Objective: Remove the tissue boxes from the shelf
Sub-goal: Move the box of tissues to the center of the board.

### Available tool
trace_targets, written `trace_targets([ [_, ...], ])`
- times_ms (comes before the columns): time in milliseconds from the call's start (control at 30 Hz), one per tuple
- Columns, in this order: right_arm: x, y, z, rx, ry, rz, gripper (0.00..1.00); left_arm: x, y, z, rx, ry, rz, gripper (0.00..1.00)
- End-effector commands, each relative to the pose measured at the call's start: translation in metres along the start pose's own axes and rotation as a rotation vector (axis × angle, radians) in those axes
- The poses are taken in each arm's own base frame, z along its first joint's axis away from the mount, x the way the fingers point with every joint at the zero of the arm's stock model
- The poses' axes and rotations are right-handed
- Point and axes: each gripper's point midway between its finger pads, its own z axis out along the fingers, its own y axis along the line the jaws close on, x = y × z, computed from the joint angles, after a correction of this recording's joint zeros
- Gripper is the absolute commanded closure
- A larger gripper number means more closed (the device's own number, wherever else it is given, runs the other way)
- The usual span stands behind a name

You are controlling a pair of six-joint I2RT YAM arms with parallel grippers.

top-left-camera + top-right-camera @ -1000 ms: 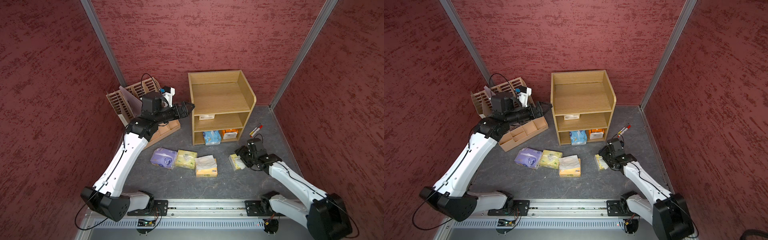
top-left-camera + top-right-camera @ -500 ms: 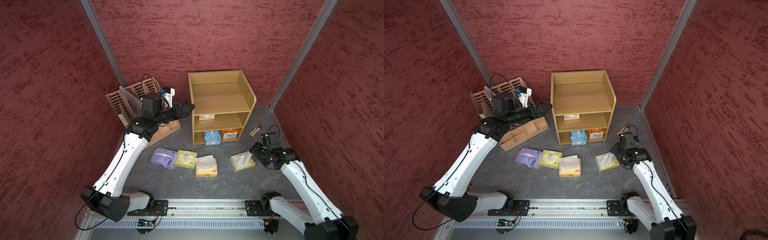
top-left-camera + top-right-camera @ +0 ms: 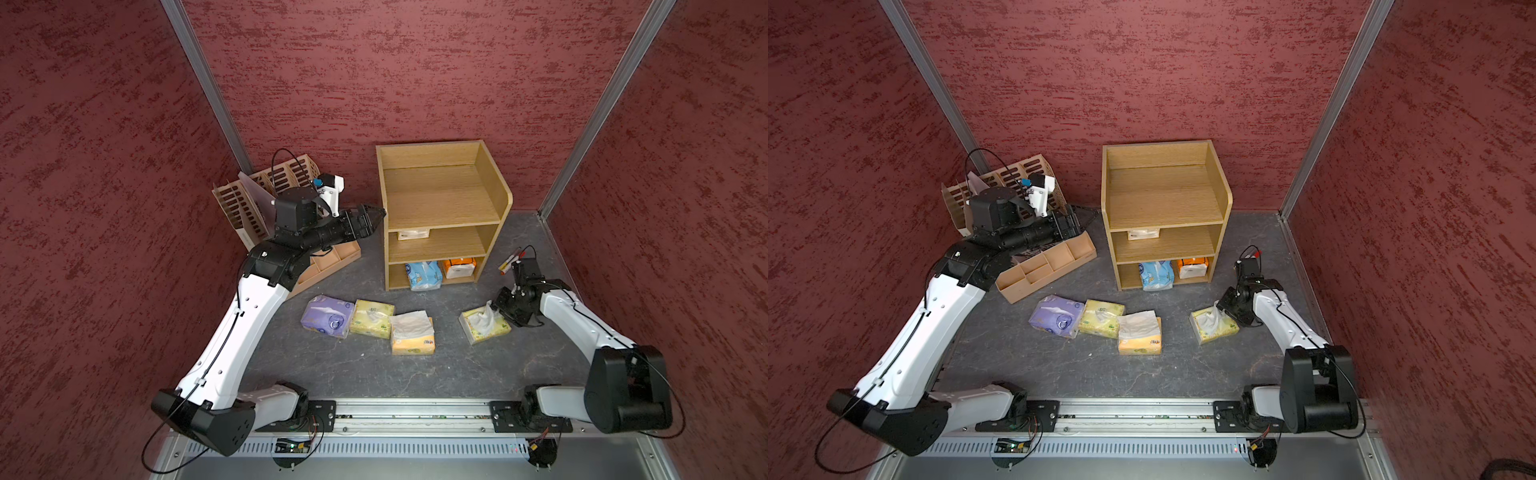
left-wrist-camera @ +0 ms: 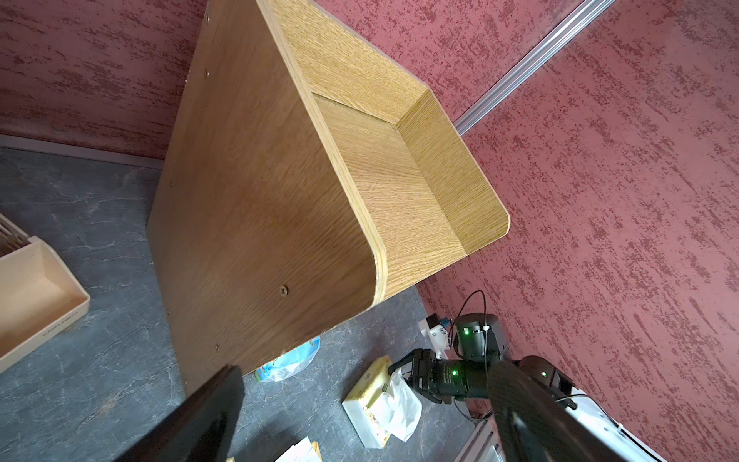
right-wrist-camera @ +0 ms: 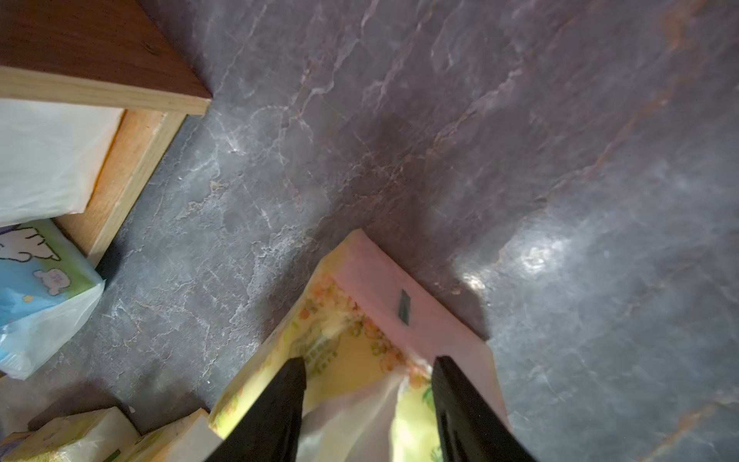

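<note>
While right gripper (image 5: 368, 362) sits half-spread astride tissue (image 3: 485, 318) of pale yellow pack (image 3: 500, 328), nothing pinched, pack lies on floor (image 3: 374, 374) right of shelf (image 3: 440, 203), judged deposited. Left gripper (image 3: 376, 214) wide, empty, near shelf's left panel, likely staged. Blue pack (image 3: 424, 275), orange pack (image 3: 459, 267), cream pack (image 3: 412, 235) not yet removed.

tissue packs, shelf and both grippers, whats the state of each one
shelf: upright, top tier bare
cream pack: on middle tier
blue pack: on bottom tier
bright orange pack: on bottom tier
purple pack: on table
yellow-green pack: on table, beside purple one
orange-yellow pack: on table, tissue out
pale yellow pack: on table, tissue out
left gripper: open, empty, beside shelf
right gripper: open, over pale yellow pack
</note>
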Motion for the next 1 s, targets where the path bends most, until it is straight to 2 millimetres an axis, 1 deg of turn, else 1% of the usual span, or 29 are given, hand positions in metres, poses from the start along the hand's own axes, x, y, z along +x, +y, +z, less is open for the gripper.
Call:
trace_targets([
  [0,0.006,0.005,0.005,-0.061,0.008,0.045,0.48,0.003,0.003,0.0,-0.013,0.003,0.016,0.0],
  [67,0.014,0.0,0.01,-0.068,0.019,0.087,0.48,0.003,0.003,0.002,-0.01,0.006,0.013,0.0],
  [133,0.021,0.001,0.012,-0.101,0.028,0.132,0.48,0.004,0.004,0.003,-0.009,0.01,0.009,0.0],
  [367,0.047,0.011,0.002,-0.147,0.025,0.214,0.49,0.004,0.005,0.005,0.002,0.003,-0.002,0.0],
  [467,0.056,0.017,-0.005,-0.16,0.014,0.202,0.49,0.004,0.004,0.007,0.008,0.002,-0.004,0.0],
  [567,0.062,0.026,-0.006,-0.181,0.019,0.187,0.5,0.004,0.004,0.008,0.011,0.0,-0.004,0.0],
  [700,0.071,0.039,0.001,-0.158,0.044,0.128,0.5,0.003,0.003,0.009,0.017,-0.001,-0.009,0.0],
  [867,0.083,0.063,0.01,-0.128,0.079,0.035,0.5,0.003,0.002,0.008,0.018,-0.002,-0.008,0.0],
  [967,0.085,0.067,0.009,-0.096,0.081,0.0,0.5,0.003,0.003,0.005,0.011,-0.003,-0.006,0.0],
])
